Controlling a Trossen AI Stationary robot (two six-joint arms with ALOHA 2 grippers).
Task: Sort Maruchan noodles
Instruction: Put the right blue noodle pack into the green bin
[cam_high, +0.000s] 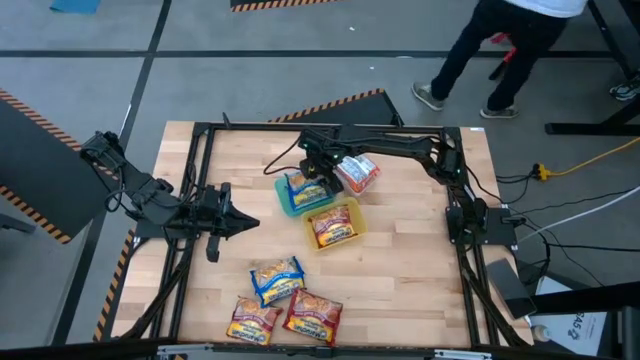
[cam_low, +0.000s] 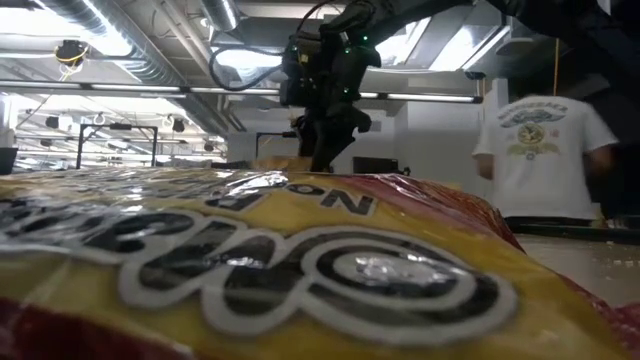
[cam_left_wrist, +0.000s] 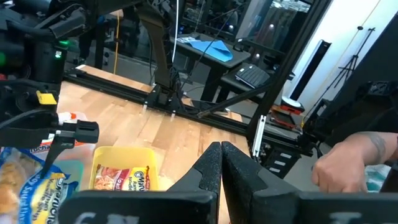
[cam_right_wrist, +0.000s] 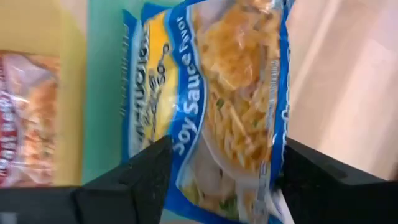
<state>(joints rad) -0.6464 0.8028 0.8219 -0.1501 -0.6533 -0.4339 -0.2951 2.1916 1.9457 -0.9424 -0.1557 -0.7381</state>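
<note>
While your right gripper hangs over the teal container near the table's far middle, its fingers stand apart on either side of a blue-and-yellow packet. In the right wrist view the packet lies between them, its long axis running away from the camera and its "Soy Sauce" lettering along that axis. You cannot tell whether either finger touches the wrapper.

The packet lies in the teal container, tilted against the container's edges in the high view. Just beside it toward the front, a yellow container holds an orange-red packet, long axis on a diagonal. Just beside the right gripper on the other side, a red-and-white packet lies in a clear container that is hard to make out.

Near the front edge lie three loose packets: one blue, long axis roughly across the table, and two orange-red in front of it, edges touching or overlapping.

Your left gripper waits at the left side, well apart from the containers, fingers pressed together on nothing.

In the low view a packet up against the lens blocks most of the table. A person in a white shirt stands beyond the table.
</note>
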